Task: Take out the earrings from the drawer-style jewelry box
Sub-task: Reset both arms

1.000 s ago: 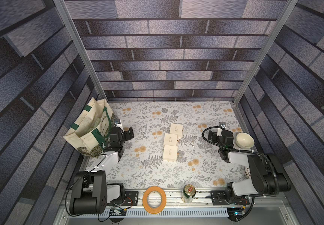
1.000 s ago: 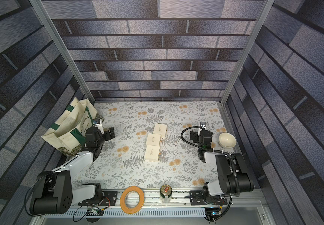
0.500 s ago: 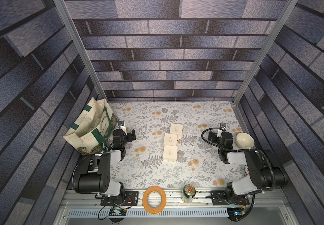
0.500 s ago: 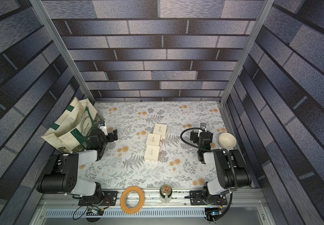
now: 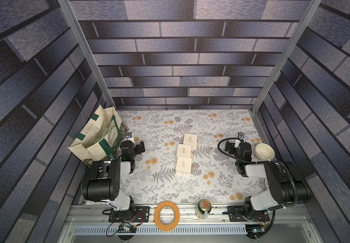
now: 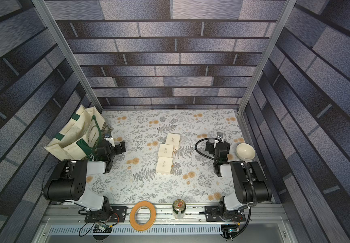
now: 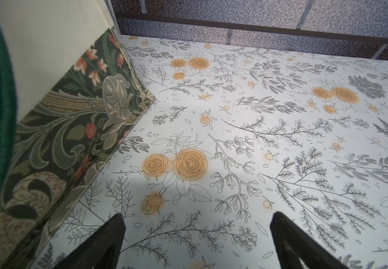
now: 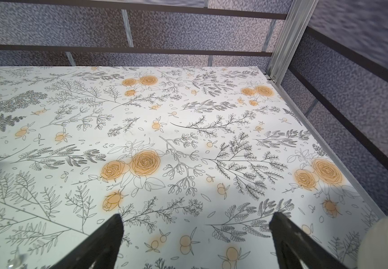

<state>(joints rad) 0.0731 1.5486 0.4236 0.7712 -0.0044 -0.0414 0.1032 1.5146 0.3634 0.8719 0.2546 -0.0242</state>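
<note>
Three cream jewelry boxes [image 5: 184, 150] [image 6: 165, 150] lie in a row mid-table in both top views. Tiny pale beads, the earrings [image 6: 190, 156], lie loose on the flowered table [image 5: 163, 189] just right of the boxes. One shiny bead [image 8: 14, 259] shows at the edge of the right wrist view. My left gripper [image 5: 135, 147] [image 7: 196, 216] hovers open and empty over the table beside the tote bag, well left of the boxes. On the other side my right gripper [image 5: 238, 147] [image 8: 195, 216] is open and empty, between the boxes and a bowl.
A cream and green tote bag [image 5: 98, 138] [image 7: 48, 116] stands at the left wall. A white bowl [image 5: 264, 151] [image 8: 386, 240] sits at the right edge. An orange tape roll [image 5: 166, 214] and a drink can [image 5: 203, 208] stand on the front rail.
The left arm's elbow has folded up and in toward the table, with its gripper staying by the tote bag. The right arm has barely shifted. Both grippers stay open.
</note>
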